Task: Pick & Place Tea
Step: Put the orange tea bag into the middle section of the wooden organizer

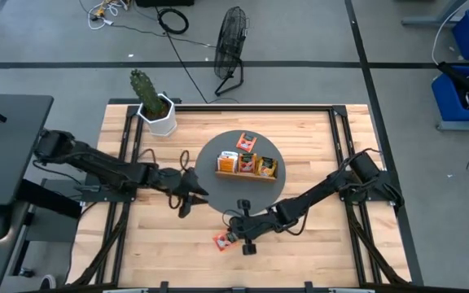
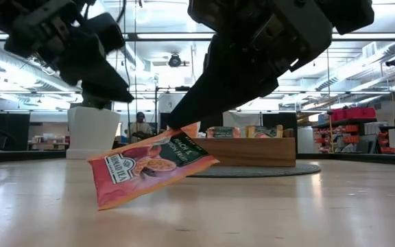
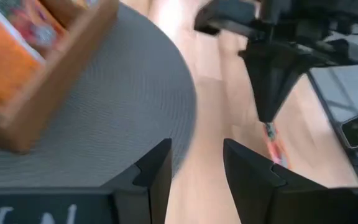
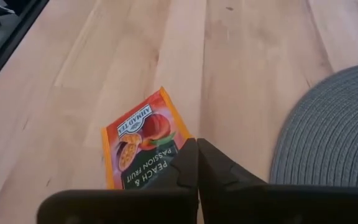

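My right gripper (image 1: 233,236) is low over the table near its near edge, shut on one orange tea sachet (image 4: 143,138) printed with peach and passion fruit. The low view shows the same sachet (image 2: 149,168) tilted below the fingers. Several other sachets (image 1: 247,163) stand on edge in a brown wooden tray (image 1: 246,175) on a round grey mat (image 1: 210,155); another sachet (image 1: 247,142) lies flat on the mat behind the tray. My left gripper (image 1: 187,198) hovers open at the mat's left edge, touching nothing. My right gripper pinches the sachet between its two shut fingers at one end, near a corner (image 4: 178,155). The fingers slant down at it from the table's right. The sachet hangs tilted below them (image 2: 184,134); I cannot tell whether its low corner (image 2: 101,204) touches the table.
A white pot with a cactus (image 1: 155,110) stands at the table's far left corner. Metal rails (image 1: 342,138) run along the table's sides. Bare wood (image 1: 316,244) lies right of the held sachet and in front of the mat. A fan (image 1: 230,45) stands on the floor beyond.
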